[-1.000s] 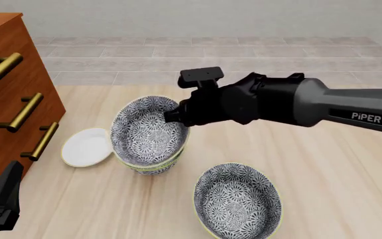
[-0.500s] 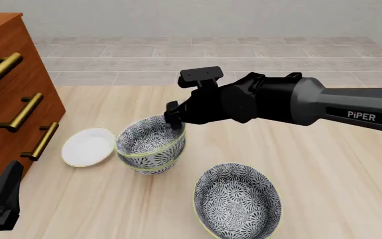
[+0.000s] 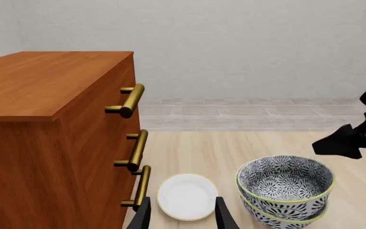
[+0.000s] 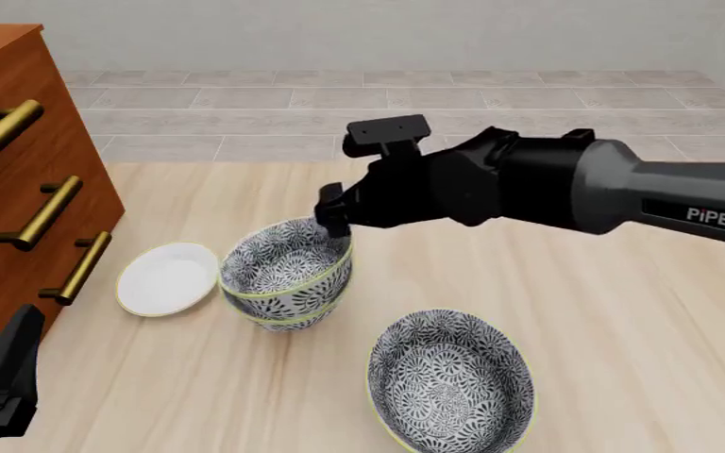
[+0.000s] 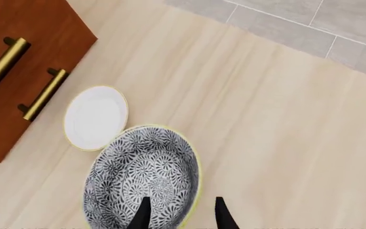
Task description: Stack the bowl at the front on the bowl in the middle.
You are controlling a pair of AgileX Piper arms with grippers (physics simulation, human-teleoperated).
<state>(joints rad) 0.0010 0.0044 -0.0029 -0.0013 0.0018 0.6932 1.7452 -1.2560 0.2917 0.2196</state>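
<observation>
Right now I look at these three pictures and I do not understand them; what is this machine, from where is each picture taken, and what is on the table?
This is a simulated pair of robot arms at a wooden table. One picture looks from above and behind the arms; the other two come from cameras behind each gripper. The right gripper is open above two patterned bowls stacked together and holds nothing. The left gripper waits open near a wooden drawer chest. Beside the stack lies a small white dish. A third patterned bowl stands alone, nearer the camera.
</observation>
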